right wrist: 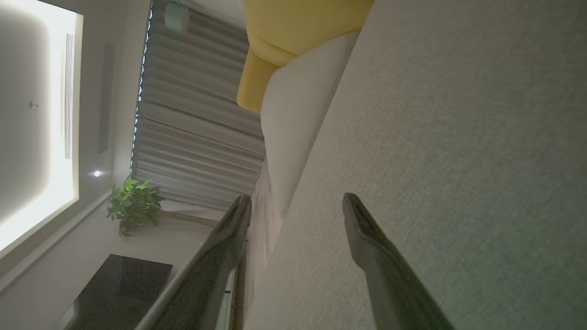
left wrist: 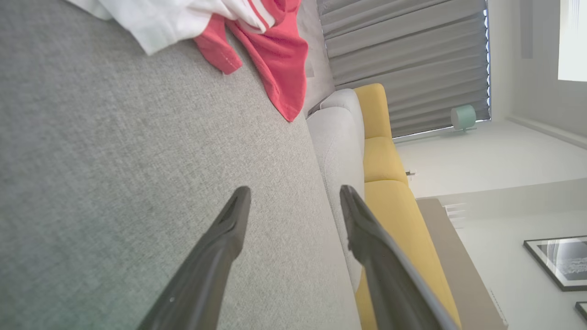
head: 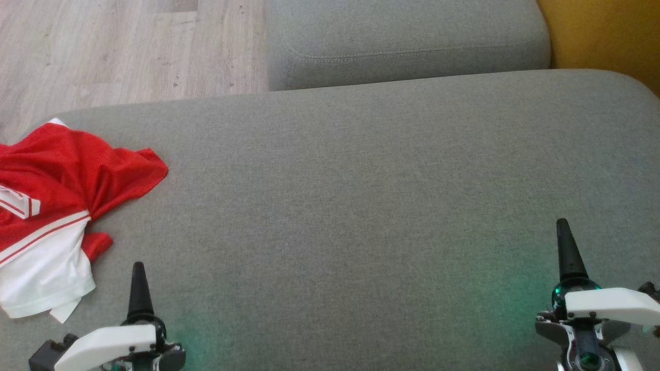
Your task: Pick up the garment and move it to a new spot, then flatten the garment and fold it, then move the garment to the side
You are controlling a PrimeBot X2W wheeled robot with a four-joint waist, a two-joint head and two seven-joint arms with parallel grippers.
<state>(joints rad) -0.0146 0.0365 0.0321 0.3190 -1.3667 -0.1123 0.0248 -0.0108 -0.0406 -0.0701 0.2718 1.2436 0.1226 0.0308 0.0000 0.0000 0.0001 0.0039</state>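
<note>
Garment: I saw it crumpled, red and white, at the left edge of the grey cushion.
Left pincer: it stood released and empty, near the garment's right side, not touching it.
Right pincer: released and empty as well, above bare cushion, well apart from the garment.

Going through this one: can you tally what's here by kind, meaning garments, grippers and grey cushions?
Red and white garment: 1
Grippers, both open: 2 (left gripper, right gripper)
Grey cushions: 2 (near cushion, far cushion)
Total: 5
</note>
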